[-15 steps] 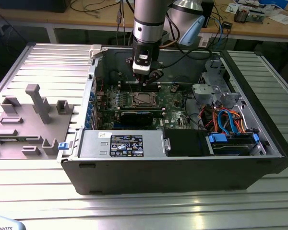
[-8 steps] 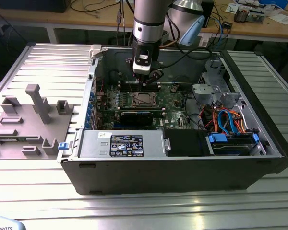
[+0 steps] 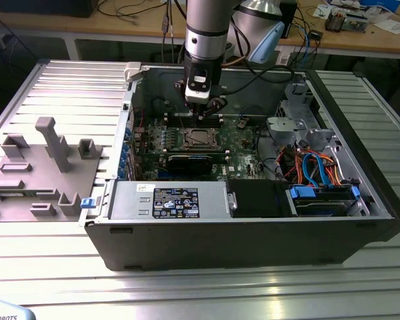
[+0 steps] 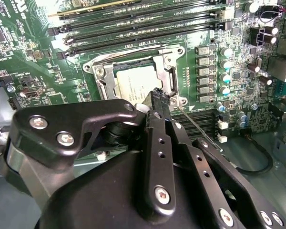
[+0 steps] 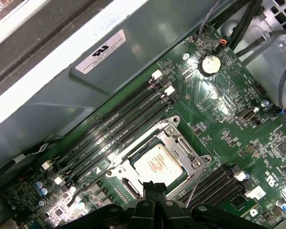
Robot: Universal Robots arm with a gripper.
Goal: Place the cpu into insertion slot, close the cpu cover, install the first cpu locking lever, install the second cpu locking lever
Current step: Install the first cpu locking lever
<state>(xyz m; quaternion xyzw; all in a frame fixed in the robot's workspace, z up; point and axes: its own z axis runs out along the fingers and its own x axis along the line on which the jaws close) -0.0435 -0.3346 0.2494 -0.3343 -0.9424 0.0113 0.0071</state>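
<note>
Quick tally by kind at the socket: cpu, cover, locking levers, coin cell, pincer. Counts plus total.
cpu: 1
cpu cover: 1
locking levers: 2
coin cell: 1
pincer: 1
Total: 6

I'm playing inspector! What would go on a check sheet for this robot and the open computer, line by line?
Surface: ribbed metal table, with the open computer case lying on it.
Job's things: cpu sits in the insertion slot; cpu cover lies down around it; one thin locking lever angles away from the cover.
Clutter: grey holder block on the table, at the exterior view's left.
Gripper: gripper shut, tips close to the cover's edge.
Cables: orange and blue cables inside the case.
Surroundings: wooden bench behind the table.
</note>
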